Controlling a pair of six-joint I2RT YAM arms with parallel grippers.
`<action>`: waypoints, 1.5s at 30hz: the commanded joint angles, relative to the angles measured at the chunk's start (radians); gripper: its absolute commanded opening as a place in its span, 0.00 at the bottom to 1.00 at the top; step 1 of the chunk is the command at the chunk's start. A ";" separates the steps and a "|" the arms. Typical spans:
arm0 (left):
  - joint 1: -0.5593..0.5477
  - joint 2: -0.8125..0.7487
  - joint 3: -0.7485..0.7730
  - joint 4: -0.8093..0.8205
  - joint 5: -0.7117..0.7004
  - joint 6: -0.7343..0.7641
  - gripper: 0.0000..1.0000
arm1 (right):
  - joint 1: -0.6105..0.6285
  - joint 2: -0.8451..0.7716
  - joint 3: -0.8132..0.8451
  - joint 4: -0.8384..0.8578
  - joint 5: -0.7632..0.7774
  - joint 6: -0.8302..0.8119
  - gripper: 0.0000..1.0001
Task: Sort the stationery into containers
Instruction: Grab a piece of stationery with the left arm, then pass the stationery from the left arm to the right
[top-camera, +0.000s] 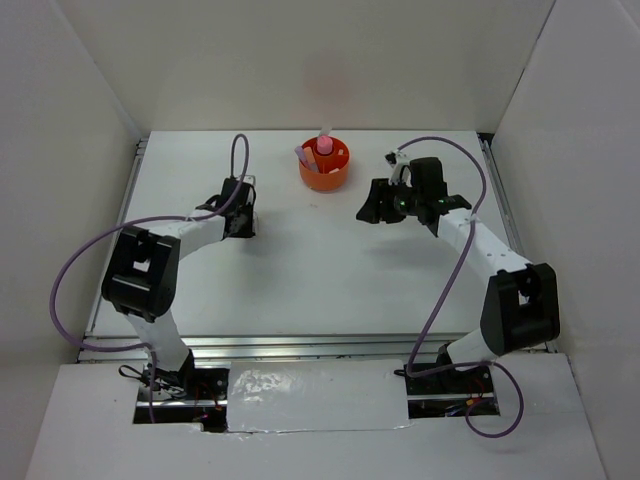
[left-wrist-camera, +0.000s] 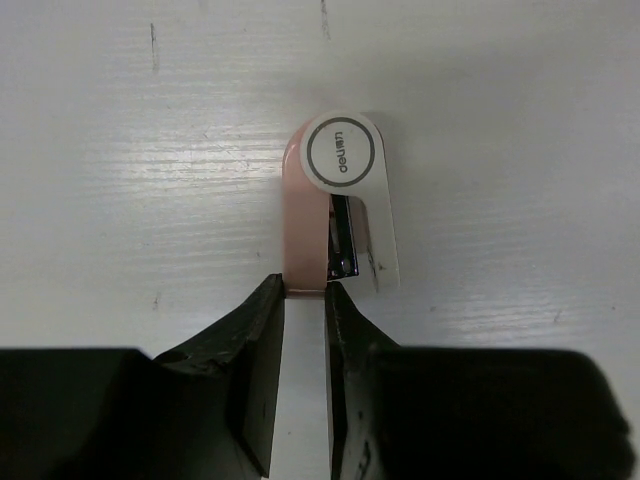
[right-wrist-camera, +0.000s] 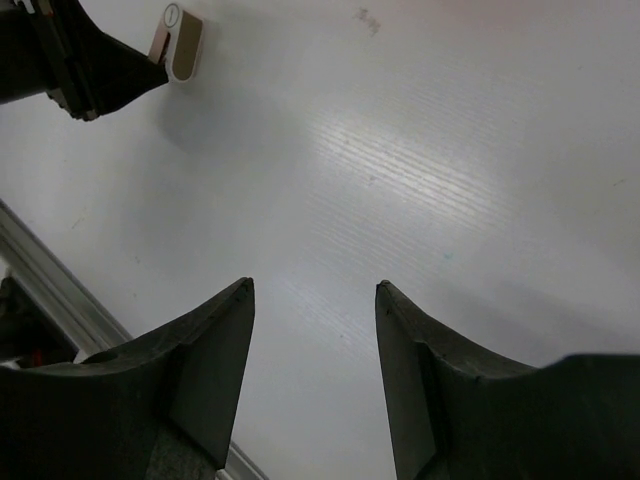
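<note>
A pink-and-white stationery piece is held just above the bench, left of centre. Its grey ring label seems to read "deli". The left hand, nearly pressed together, grips its end. The right hand is spread. The orange tub stands at the far middle.

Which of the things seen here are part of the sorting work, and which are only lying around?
Job: pink-and-white mini stapler, gripped by the left gripper; orange tub, with pink items standing inside; right gripper, open and empty.
Not part of it: purple cables; metal rail; silver tape at the near edge.
</note>
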 joint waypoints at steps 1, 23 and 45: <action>-0.034 -0.105 -0.002 0.057 -0.030 0.066 0.00 | -0.004 0.013 0.038 0.011 -0.083 0.061 0.59; -0.330 -0.431 0.009 -0.020 0.092 0.038 0.00 | 0.083 0.087 0.064 0.224 -0.474 0.302 0.81; -0.352 -0.436 0.016 -0.014 0.168 0.021 0.00 | 0.165 0.262 0.214 0.146 -0.330 0.340 0.80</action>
